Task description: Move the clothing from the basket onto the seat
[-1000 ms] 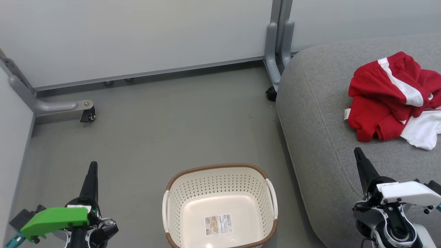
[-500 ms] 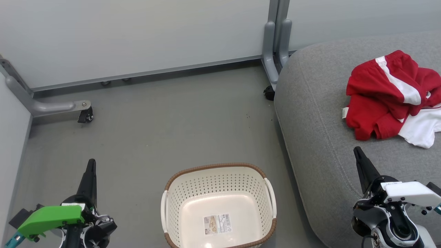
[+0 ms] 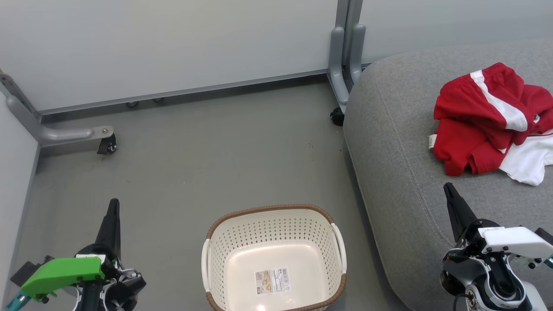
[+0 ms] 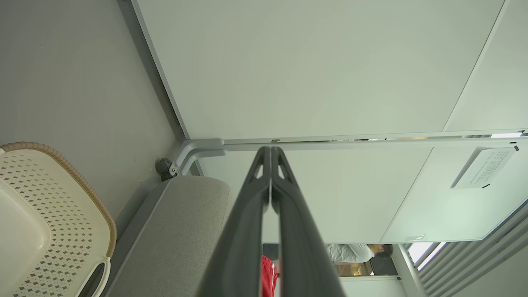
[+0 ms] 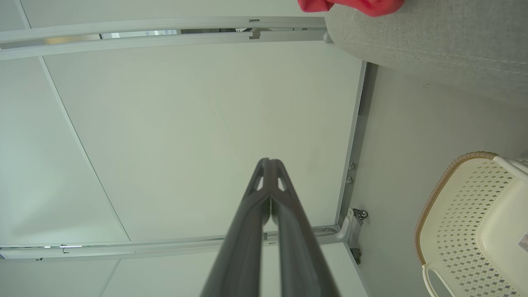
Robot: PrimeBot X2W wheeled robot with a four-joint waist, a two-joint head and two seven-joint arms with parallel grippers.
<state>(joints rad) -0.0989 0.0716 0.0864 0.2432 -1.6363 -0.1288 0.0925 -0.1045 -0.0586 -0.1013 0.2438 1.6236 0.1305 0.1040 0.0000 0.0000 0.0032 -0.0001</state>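
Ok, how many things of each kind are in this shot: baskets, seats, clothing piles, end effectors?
basket: 1
seat: 1
clothing pile, red and white: 1
end effectors: 2, the left end effector and the right end effector
Total: 5

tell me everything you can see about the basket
The basket is a small oval tub of cream-white plastic with perforated walls, a brown woven-look rim and a white handle on each side. A label sticker sits on its smooth bottom. It stands upright and empty on the grey floor, to the left of the seat in the head view, with a gap between them. Only the floor touches it.
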